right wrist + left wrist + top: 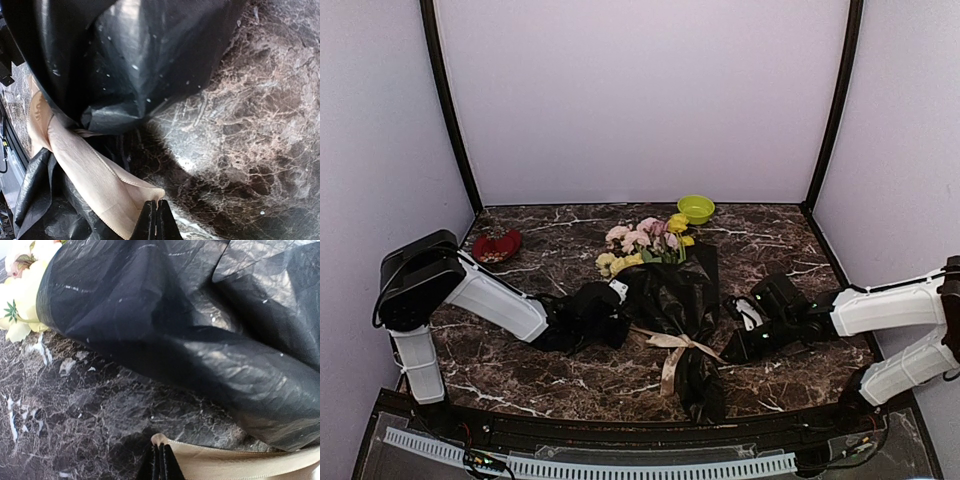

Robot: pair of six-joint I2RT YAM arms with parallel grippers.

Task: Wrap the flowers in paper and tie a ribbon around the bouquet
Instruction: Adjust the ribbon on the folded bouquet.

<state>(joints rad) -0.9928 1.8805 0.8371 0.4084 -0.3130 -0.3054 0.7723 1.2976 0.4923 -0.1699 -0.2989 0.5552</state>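
On the dark marble table, the bouquet lies centrally: flowers held in black paper, tied with ribbon. One ribbon end is pinched by the left gripper, the other by the right gripper. A green bowl sits behind; a red dish holds unclear bits.

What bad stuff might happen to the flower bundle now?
1. The left gripper and the right gripper each seem to pinch the ribbon only at its very end, so a pull may slip it free.
2. Nothing else holds the bouquet down, so an uneven pull might drag it sideways.
3. A hard tug could crumple the paper.
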